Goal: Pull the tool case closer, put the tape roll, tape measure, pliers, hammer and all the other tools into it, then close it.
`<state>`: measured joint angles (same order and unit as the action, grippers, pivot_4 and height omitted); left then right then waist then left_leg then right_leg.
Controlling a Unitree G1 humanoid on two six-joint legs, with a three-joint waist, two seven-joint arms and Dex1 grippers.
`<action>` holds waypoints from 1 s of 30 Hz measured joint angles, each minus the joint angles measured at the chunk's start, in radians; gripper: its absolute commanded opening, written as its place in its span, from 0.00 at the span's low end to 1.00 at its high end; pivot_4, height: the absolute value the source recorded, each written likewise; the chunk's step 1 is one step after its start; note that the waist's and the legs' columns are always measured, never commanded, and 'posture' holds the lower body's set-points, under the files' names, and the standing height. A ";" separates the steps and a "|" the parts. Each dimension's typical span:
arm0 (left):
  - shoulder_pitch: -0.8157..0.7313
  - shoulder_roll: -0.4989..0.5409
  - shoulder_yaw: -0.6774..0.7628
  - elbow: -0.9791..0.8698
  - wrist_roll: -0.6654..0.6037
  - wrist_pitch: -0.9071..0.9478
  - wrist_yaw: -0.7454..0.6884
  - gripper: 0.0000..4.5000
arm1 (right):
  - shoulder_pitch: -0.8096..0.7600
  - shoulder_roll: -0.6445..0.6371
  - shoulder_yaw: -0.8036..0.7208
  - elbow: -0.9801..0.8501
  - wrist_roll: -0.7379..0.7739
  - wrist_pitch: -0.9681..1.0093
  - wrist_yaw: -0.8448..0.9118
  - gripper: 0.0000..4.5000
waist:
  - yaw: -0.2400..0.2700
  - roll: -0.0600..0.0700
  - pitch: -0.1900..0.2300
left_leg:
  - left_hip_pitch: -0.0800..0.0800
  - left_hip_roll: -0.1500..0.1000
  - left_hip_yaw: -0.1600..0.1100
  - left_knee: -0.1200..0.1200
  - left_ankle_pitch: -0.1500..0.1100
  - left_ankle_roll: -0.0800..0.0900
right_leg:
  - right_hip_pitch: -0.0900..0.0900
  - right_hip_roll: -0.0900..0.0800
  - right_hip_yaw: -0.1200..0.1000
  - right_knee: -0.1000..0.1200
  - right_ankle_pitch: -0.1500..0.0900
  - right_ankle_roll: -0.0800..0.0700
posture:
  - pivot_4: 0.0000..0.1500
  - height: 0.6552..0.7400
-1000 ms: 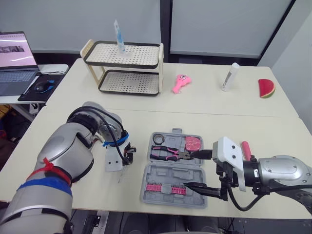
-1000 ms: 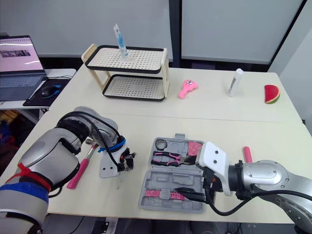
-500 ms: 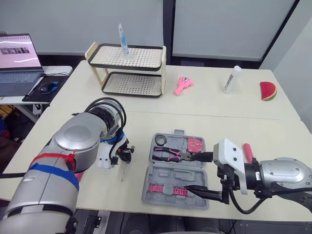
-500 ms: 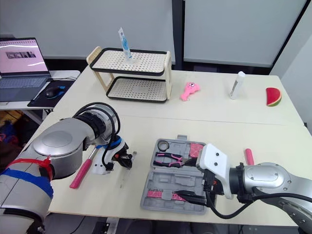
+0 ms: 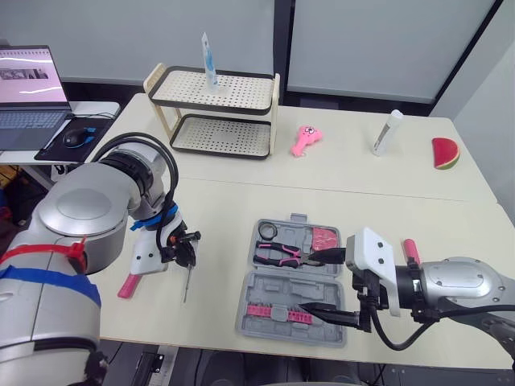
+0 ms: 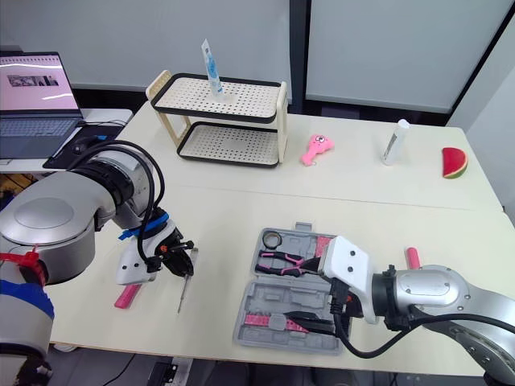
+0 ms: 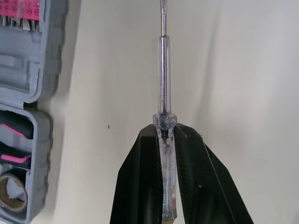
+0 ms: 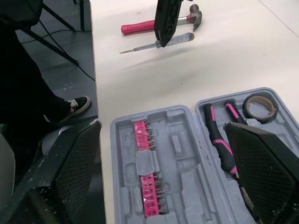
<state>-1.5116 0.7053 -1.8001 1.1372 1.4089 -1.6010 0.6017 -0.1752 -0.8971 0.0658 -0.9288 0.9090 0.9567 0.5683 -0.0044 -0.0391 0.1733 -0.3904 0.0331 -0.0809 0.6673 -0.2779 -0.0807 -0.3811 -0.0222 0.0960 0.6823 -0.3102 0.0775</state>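
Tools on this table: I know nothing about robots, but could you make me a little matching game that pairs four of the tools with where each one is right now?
Things:
1. clear-handled screwdriver
2. pink-handled hammer
3. pink-and-black pliers
4. pink strip of bits

Places:
A. in the half of the open grey plastic tool case farther from the robot
B. lying flat on the cream table, outside the case
C. in the half of the case nearer the robot
D. clamped in the left gripper

Pairs: 1-D, 2-B, 3-A, 4-C
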 measured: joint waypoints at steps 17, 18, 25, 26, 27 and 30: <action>0.164 0.097 0.333 0.225 -0.699 -0.002 -0.934 0.03 | -0.023 0.037 0.074 0.025 -0.110 -0.030 0.004 1.00 | -0.008 0.000 0.000 | 0.000 0.000 -0.002 0.000 0.000 0.001 | 0.000 0.001 -0.001 0.000 0.000 0.000 | 1.00 0.94; 0.171 0.096 0.360 0.240 -0.708 -0.001 -0.980 0.03 | -0.023 0.038 0.075 0.030 -0.112 -0.030 0.005 1.00 | -0.010 0.000 0.000 | 0.000 0.000 -0.002 0.000 0.000 0.001 | 0.000 0.001 -0.001 0.000 0.000 0.000 | 1.00 0.94; 0.203 0.013 0.691 0.491 -0.759 -0.002 -1.270 0.03 | -0.042 0.057 0.099 0.052 -0.165 -0.036 0.006 1.00 | -0.016 0.001 0.000 | 0.000 0.000 -0.002 -0.001 0.000 0.001 | 0.000 0.001 -0.001 -0.001 0.000 0.000 | 1.00 0.94; 0.204 -0.006 0.745 0.549 -0.754 -0.002 -1.308 0.03 | -0.043 0.056 0.107 0.055 -0.180 -0.040 0.008 1.00 | -0.020 0.000 0.000 | 0.000 0.000 -0.002 -0.001 0.000 0.001 | 0.000 0.001 -0.001 -0.001 0.000 0.000 | 1.00 0.94; 0.204 -0.016 0.796 0.598 -0.746 -0.002 -1.339 0.03 | -0.043 0.056 0.113 0.059 -0.188 -0.046 0.014 1.00 | -0.023 0.001 0.000 | -0.001 0.000 -0.002 -0.001 0.000 0.001 | 0.000 0.001 -0.001 -0.001 0.000 0.000 | 1.00 0.94; 0.178 -0.054 0.918 0.756 -0.692 -0.001 -1.416 0.03 | -0.043 0.054 0.116 0.063 -0.221 -0.059 0.027 1.00 | -0.026 0.000 0.000 | -0.001 0.000 -0.002 -0.001 0.000 0.001 | 0.000 0.002 -0.001 -0.001 0.000 0.000 | 1.00 0.94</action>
<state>-1.3336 0.6516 -0.8824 1.8931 0.7170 -1.6023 -0.8145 -0.2182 -0.8428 0.1823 -0.8662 0.6876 0.8977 0.5949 -0.0305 -0.0387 0.1738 -0.3909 0.0331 -0.0832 0.6662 -0.2777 -0.0799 -0.3816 -0.0204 0.0947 0.6815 -0.3104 0.0774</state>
